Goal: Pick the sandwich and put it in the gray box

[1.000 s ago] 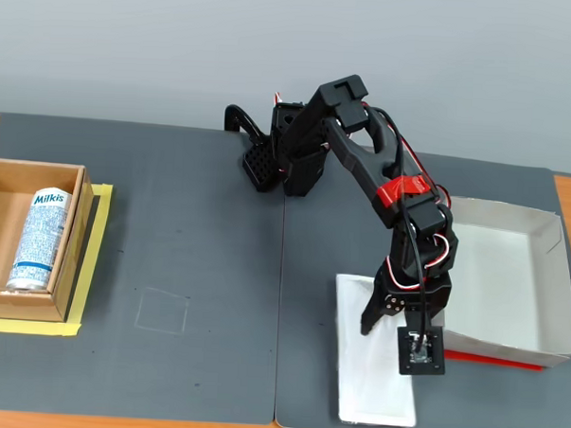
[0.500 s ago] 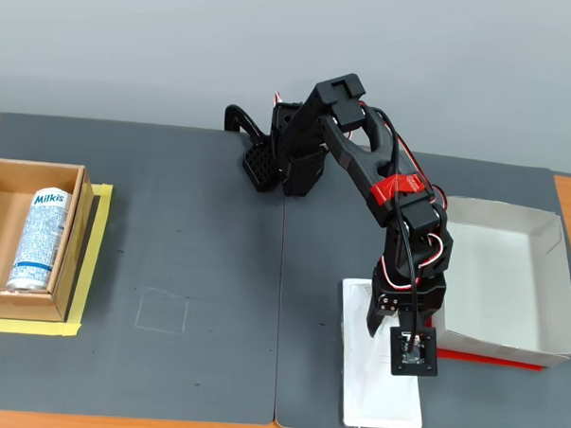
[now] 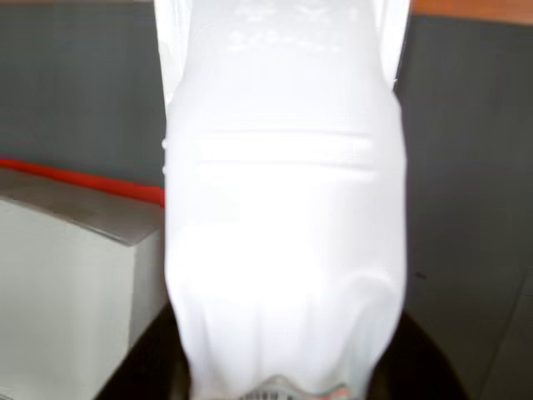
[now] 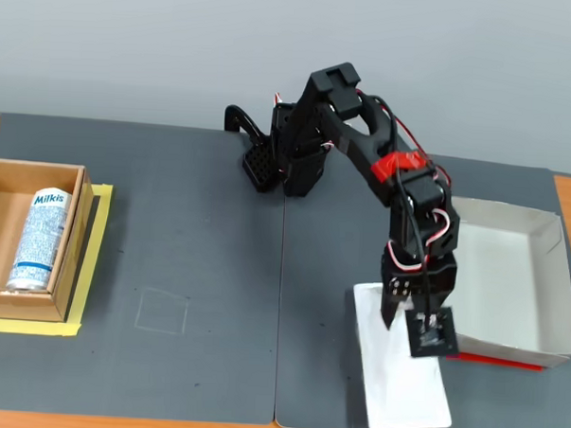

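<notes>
Fixed view: the end effector [image 4: 406, 319] is clamped on the upper end of the sandwich [image 4: 401, 385], which lies near the desk's front edge, just beside the gray box [image 4: 510, 281] toward the right edge; wrist view shows the sandwich [image 3: 283, 233] pinched between the dark fingers, the gray box [image 3: 67, 292] at left; a Milkis can [image 4: 38, 239] lies in a brown box [image 4: 65, 261] at the left edge.

Dark mat [image 4: 198, 267] (boxes [image 4: 19, 240], sandwich [image 4: 401, 390])
</notes>
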Tool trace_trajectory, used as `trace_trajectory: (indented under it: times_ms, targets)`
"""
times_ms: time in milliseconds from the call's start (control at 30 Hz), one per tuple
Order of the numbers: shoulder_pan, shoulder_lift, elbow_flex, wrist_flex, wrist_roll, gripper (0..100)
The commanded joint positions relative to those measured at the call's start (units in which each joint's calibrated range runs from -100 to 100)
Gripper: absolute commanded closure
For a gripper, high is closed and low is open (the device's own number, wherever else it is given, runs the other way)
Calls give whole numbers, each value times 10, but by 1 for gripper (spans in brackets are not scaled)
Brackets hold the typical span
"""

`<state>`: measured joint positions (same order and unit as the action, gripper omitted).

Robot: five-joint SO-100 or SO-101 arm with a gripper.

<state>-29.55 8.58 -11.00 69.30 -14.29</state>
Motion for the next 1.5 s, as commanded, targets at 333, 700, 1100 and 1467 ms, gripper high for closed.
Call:
trace_trajectory:
  times_ms: [333, 700, 1100, 1467]
  targets:
    - [14, -137, -12, 94, 4, 88]
    - [-36, -227, -12, 129, -31, 88]
    - [-154, -213, -73, 119, -104, 88]
    - [-232, -130, -133, 15, -126, 88]
